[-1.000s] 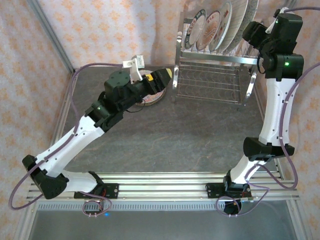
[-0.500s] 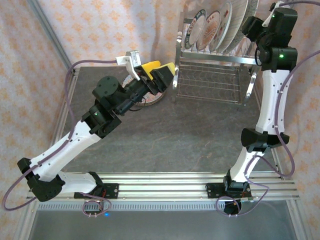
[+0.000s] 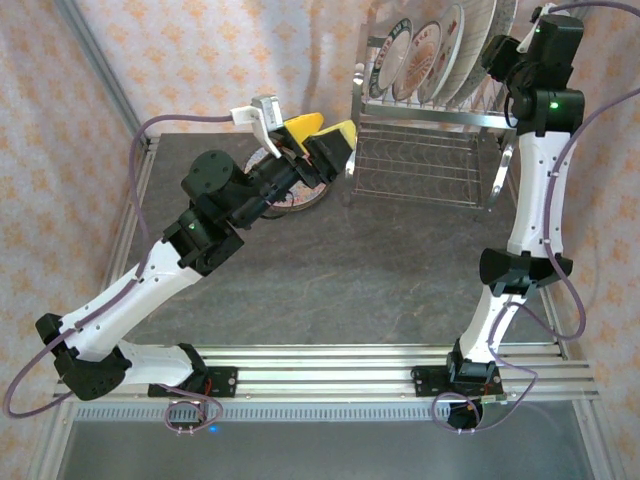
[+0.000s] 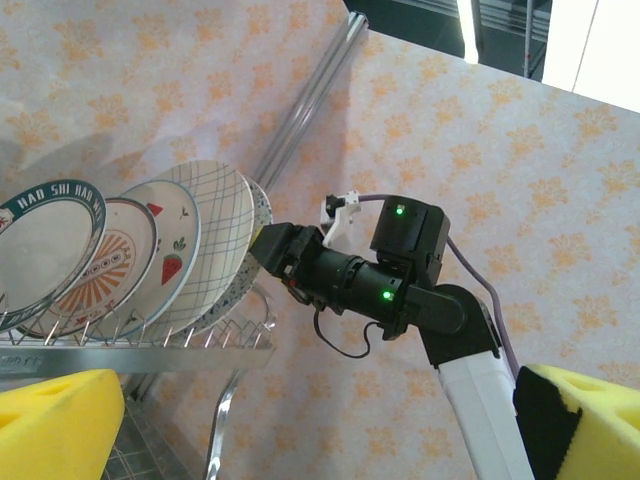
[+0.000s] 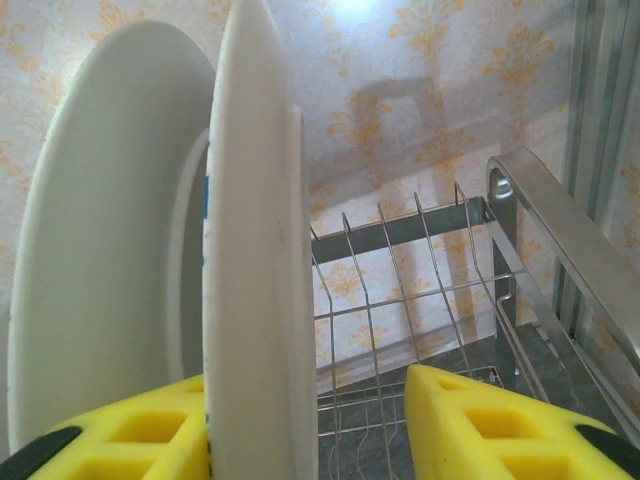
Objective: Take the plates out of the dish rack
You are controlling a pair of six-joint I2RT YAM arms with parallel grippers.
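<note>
The chrome dish rack (image 3: 425,118) stands at the back right with several plates (image 3: 432,55) upright in its upper tier. My right gripper (image 3: 493,52) is at the rightmost plate (image 5: 255,250). Its jaws straddle the rim: the left pad (image 5: 140,440) touches the plate and the right pad (image 5: 500,430) stands apart from it, and it is closing. My left gripper (image 3: 322,130) hangs open and empty above a patterned plate (image 3: 300,198) lying flat on the table. In the left wrist view the racked plates (image 4: 205,240) and the right arm's gripper (image 4: 280,250) are in sight.
Papered walls close in the back and both sides of the grey table (image 3: 350,270). The rack's lower tier (image 3: 425,165) is bare wire. A metal rail (image 3: 330,375) with both arm bases runs along the near edge.
My left gripper has risen higher above the table and opened wide. My right gripper has moved level to the rightmost racked plate, and its jaws have narrowed around the rim.
</note>
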